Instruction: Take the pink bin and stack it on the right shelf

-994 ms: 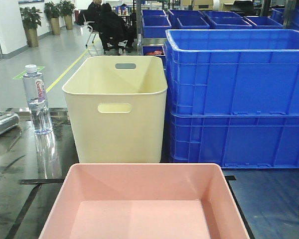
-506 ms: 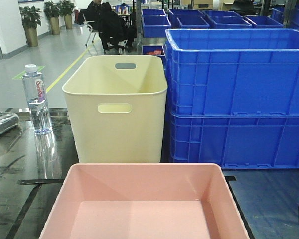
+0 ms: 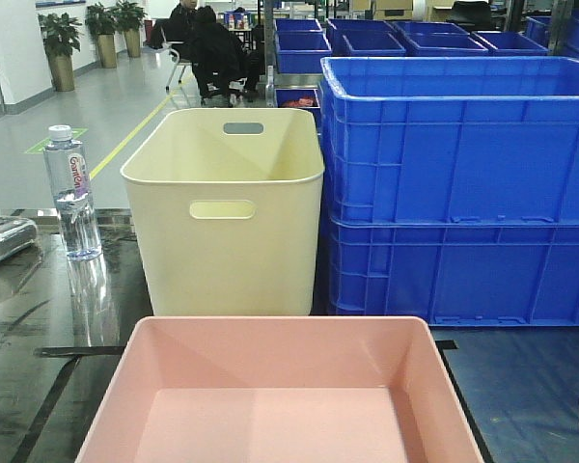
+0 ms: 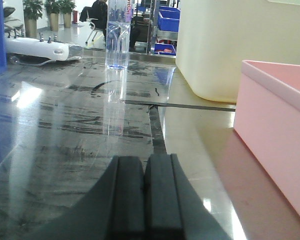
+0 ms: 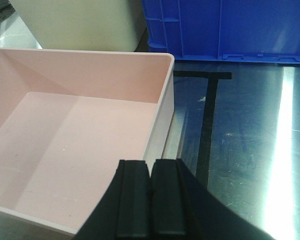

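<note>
The pink bin [image 3: 280,395] sits empty on the glossy black shelf surface [image 3: 39,386] at the front centre. It also shows in the left wrist view [image 4: 277,130] at the right and in the right wrist view [image 5: 75,130] at the left. My left gripper [image 4: 145,165] is shut and empty, low over the dark surface to the left of the bin. My right gripper [image 5: 151,167] is shut and empty, above the bin's right rim near its front corner. Only a dark bit of my right gripper shows in the front view, at the right edge.
A tall cream-yellow bin [image 3: 227,207] stands right behind the pink bin. Stacked blue crates [image 3: 463,183] stand to its right. A water bottle [image 3: 70,193] and a white device [image 3: 0,238] are at the left. Black seam strips [image 5: 206,125] cross the surface.
</note>
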Available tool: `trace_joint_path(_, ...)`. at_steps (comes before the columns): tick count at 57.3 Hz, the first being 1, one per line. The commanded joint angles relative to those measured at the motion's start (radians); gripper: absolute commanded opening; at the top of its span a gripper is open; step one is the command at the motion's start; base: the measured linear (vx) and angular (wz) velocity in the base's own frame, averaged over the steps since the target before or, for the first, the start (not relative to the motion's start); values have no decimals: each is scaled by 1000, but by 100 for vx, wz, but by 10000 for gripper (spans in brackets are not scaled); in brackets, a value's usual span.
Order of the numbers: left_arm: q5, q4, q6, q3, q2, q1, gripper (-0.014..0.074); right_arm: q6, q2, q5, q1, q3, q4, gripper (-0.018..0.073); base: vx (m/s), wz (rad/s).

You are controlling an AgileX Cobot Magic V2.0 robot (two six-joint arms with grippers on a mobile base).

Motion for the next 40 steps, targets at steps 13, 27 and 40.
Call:
trace_joint_path(13, -79, -1, -8, 0, 5, 2, -8, -58, -125, -192, -72, 86, -65, -12, 0, 0)
trace_joint_path(27, -79, -1, -8, 0, 5, 2, -8, -69, -491, -702, -256, 591, -112, -12, 0, 0)
trace_joint_path(40, -79, -1, -8, 0, 5, 2, -8, -58, -747, -796, -271, 904, -115, -12, 0, 0)
